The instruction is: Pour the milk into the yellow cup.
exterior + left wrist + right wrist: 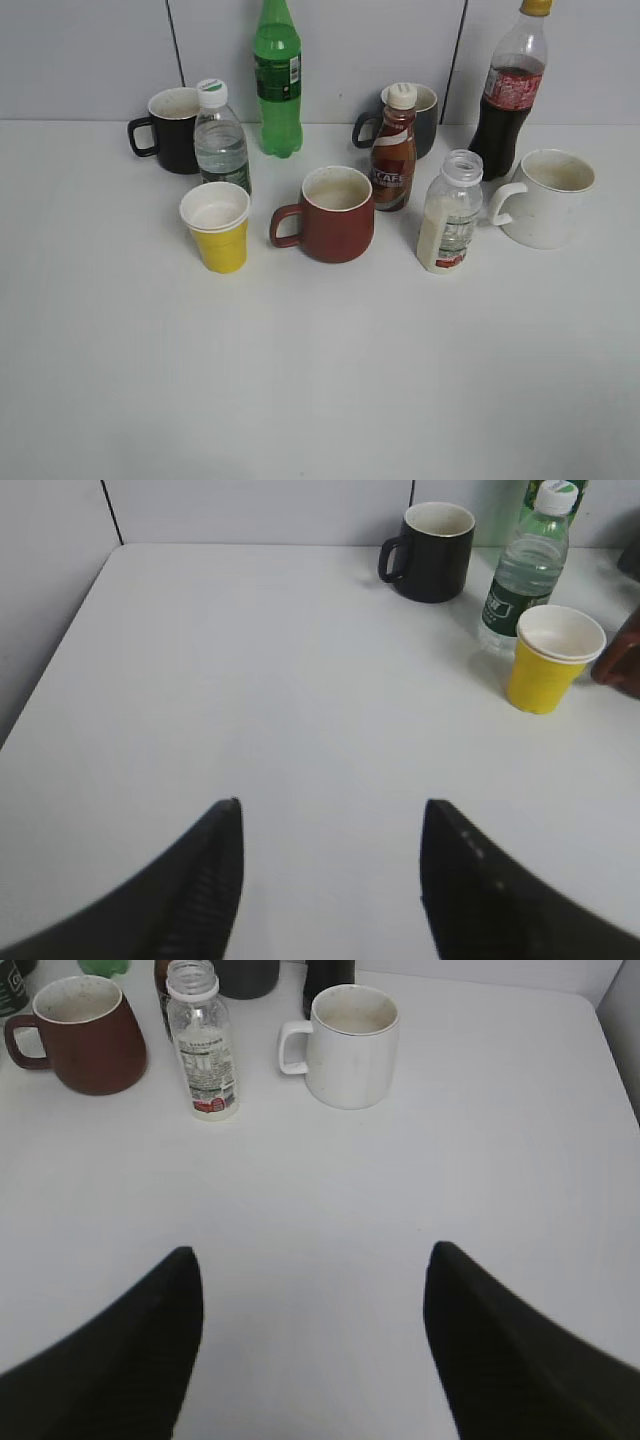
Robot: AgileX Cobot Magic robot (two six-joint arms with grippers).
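The milk bottle (449, 212) stands uncapped right of centre in the exterior view, beside the white mug (546, 197). Its white liquid shows along the left side only; the fill level is hard to judge. The yellow cup (217, 226) stands at left centre, just in front of the clear water bottle (220, 136), well apart from the milk, with the dark red mug (332, 214) between them.

Neither arm appears in the exterior view. The left gripper (330, 875) shows only in the left wrist view, at the bottom of the frame, fingers spread wide and grasping nothing above bare bench (250, 680). That view cuts off the red mug at the right edge and omits the milk. The right gripper (312, 1345) is likewise released and empty at the bottom of the right wrist view, which omits the yellow cup. There the coffee bottle (394, 148) and cola bottle (511, 86) are cropped at the top edge.
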